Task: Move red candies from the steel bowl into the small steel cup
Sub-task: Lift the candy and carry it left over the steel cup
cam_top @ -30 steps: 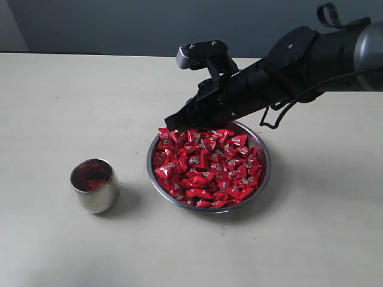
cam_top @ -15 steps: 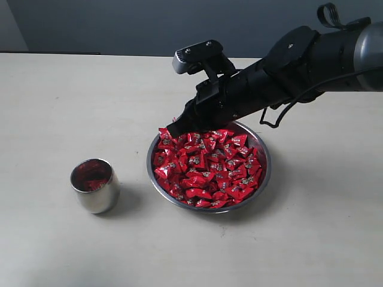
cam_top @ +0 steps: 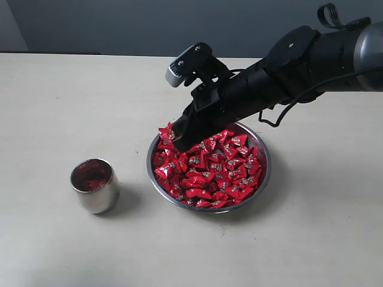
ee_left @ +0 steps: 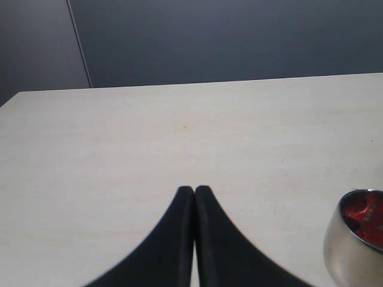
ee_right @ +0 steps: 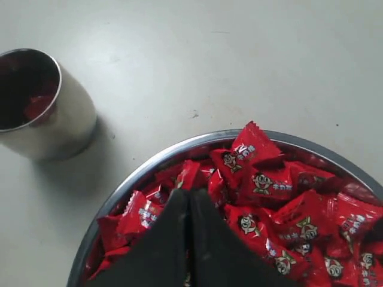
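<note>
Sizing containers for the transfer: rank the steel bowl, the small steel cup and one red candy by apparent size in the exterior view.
1. steel bowl, clearly widest
2. small steel cup, much narrower
3. red candy, smallest
All sit at similar depth, so the order holds.

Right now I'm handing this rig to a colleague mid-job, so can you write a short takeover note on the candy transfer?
Left gripper: shut, empty, above the table, clear of the small steel cup.
Right gripper: shut, tips raised above the red candies at the cup-side edge of the steel bowl. Whether it pinches one cannot be seen.
Bowl: piled full. The cup stands upright, apart from the bowl.
Done: some candies lie in the cup.
Left: most of the pile.
</note>
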Available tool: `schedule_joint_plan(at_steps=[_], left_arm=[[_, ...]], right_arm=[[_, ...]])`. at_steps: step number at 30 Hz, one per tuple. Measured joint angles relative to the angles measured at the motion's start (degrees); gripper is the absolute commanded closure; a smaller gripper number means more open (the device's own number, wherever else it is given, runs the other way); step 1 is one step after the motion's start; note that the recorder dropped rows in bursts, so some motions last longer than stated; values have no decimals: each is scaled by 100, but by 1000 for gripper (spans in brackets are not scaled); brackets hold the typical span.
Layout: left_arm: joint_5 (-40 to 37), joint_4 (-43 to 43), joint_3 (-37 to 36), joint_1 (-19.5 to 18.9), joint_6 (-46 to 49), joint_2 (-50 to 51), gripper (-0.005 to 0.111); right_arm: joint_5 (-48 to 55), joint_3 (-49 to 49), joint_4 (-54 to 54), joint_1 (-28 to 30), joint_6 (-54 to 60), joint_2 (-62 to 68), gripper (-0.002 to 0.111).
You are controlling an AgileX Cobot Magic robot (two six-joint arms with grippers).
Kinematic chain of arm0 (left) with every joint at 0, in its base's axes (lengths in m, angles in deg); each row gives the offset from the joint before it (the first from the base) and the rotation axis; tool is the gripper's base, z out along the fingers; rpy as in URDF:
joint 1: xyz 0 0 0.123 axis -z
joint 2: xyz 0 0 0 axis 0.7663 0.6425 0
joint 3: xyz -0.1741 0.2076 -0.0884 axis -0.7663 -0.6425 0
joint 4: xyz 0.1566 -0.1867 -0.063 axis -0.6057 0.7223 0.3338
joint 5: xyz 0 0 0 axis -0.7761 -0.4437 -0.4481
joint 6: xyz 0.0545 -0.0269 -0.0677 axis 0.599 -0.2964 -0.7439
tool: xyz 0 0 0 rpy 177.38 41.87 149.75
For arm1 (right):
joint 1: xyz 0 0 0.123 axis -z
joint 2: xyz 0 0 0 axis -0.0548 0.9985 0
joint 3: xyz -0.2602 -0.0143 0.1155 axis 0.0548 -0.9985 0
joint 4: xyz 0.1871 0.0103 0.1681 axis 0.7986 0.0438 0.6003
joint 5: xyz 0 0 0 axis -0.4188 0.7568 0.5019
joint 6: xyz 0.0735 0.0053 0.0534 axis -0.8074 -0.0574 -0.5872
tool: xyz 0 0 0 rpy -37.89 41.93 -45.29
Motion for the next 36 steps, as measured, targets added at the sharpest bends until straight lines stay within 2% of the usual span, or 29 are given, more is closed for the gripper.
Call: schedule_joint_plan(at_steps=[5, 12, 17, 36], left_arm=[[0, 0, 0, 0, 0, 0, 106], [0, 0, 0, 0, 0, 0, 106], [0, 0, 0, 0, 0, 0, 106], [0, 0, 0, 0, 0, 0, 106]], right_arm=[[45, 0, 66, 0, 272, 0, 109], [129, 11, 905, 0, 781, 0, 109], [425, 180, 1068, -40, 833, 0, 109], [377, 707, 1409, -1014, 867, 288, 109]])
